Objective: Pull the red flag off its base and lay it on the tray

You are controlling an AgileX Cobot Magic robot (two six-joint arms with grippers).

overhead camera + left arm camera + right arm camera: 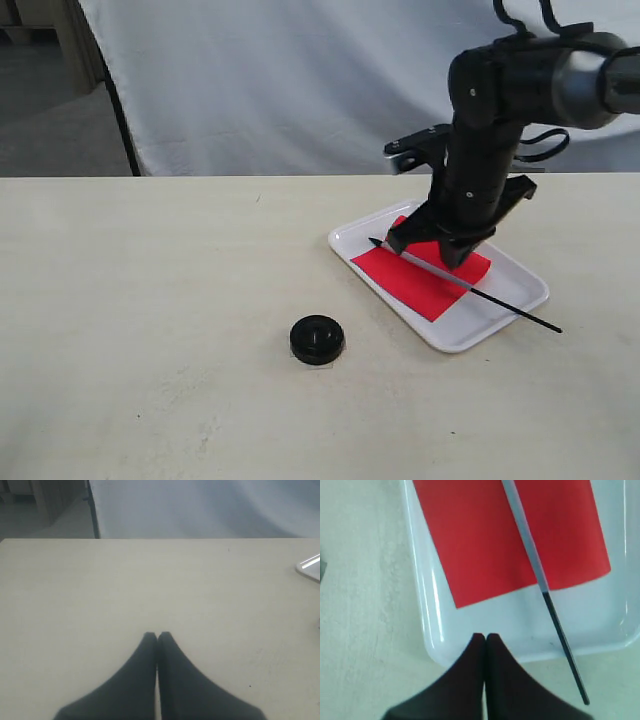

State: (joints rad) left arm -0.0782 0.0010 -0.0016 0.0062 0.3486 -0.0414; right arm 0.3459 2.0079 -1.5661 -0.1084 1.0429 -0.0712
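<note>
**Flag down on the tray; right claw closed and empty**

Claw: the right gripper (485, 639) has its fingers pressed together with nothing between them. In the exterior view it hangs right of centre in the frame, directly over the red flag (420, 280). Its tips do not touch the cloth or the pole.

Flag: it lies flat in the tray (500, 310) with the cloth spread, off the base. The pole's long axis runs diagonally, from upper left by the tray's corner down to lower right. Its black tip overhangs the rim and sticks out over the table (150, 300).

Base: the base (317, 339) sits alone at lower centre of the frame, well apart from the tray, and its hole is empty.

Other arm: the left gripper (157, 636) is also closed on nothing, over bare table, and only a corner of the tray shows in its view. It does not appear in the exterior view, so the right arm is plainly the nearer one.

Judgement: the placement looks done. The pole crosses right beneath the claw, so I would retreat straight up. A sideways move could catch the pole, and the overhanging tip could lever the flag off the rim.
</note>
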